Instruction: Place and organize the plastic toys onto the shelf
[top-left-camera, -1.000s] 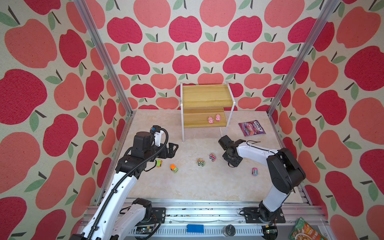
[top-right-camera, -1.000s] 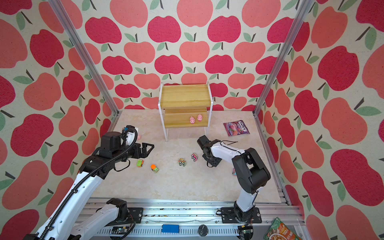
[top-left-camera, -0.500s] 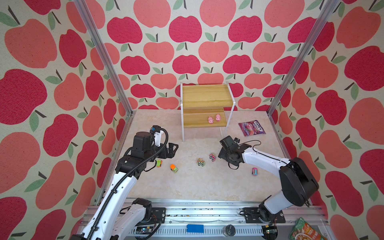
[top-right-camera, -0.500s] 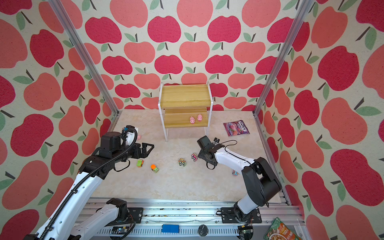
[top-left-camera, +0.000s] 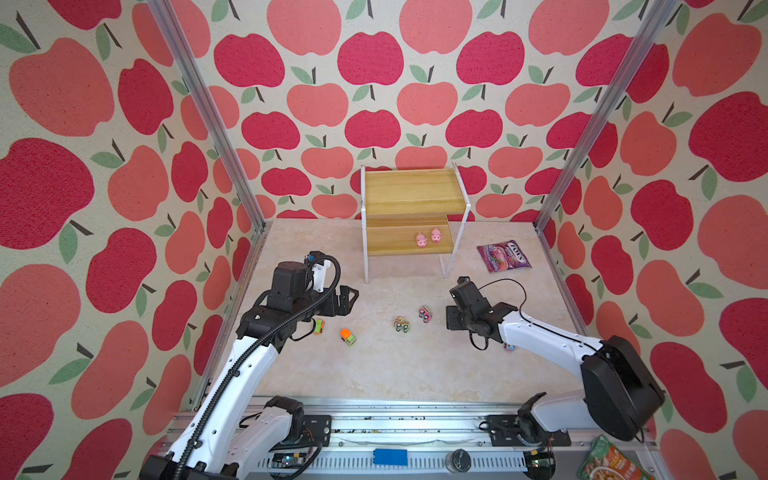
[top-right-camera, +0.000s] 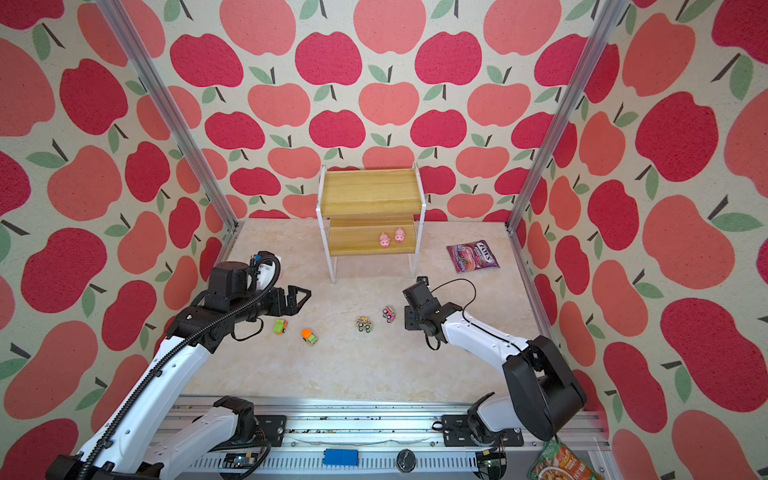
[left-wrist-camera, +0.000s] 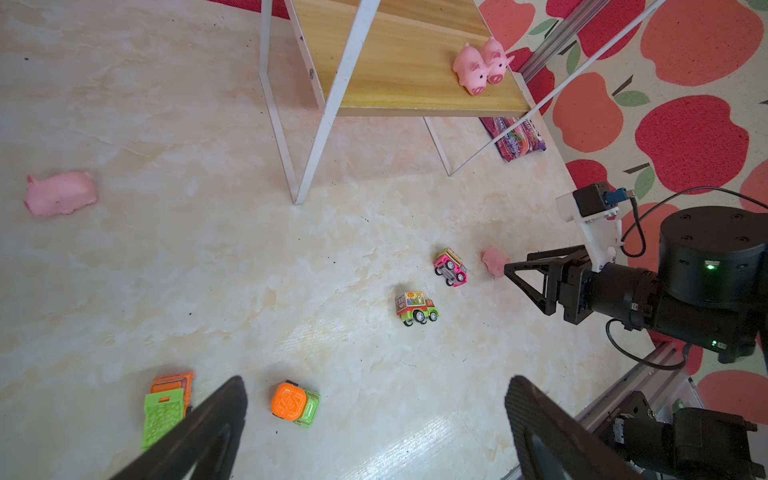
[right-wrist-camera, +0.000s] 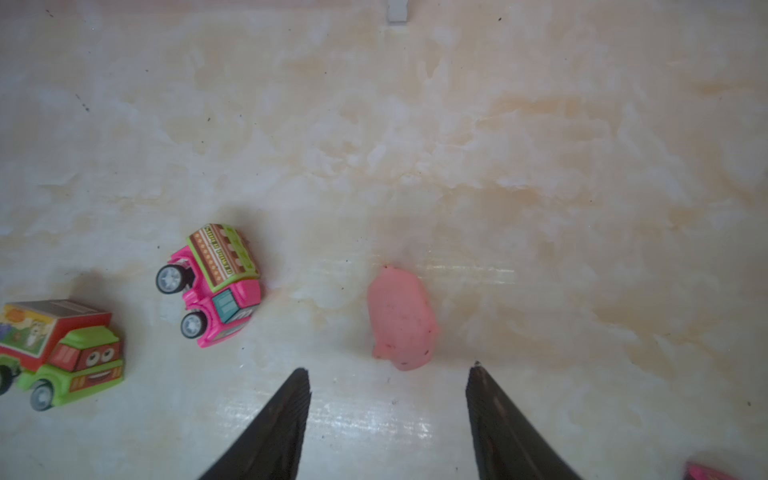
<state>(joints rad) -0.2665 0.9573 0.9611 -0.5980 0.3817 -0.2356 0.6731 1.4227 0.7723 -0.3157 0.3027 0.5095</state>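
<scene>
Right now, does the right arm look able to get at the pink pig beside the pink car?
Probably yes: the right tool is open, its tips just short of the pink pig, with nothing between; the pink car sits off to one side.

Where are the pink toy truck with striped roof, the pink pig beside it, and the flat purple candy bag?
Pink toy truck (right-wrist-camera: 222, 257): right wrist view, on its striped roof.
Pink pig (right-wrist-camera: 401, 318): right wrist view, middle of its body.
Purple candy bag (top-left-camera: 503, 257): in a top view, centre of its face.
</scene>
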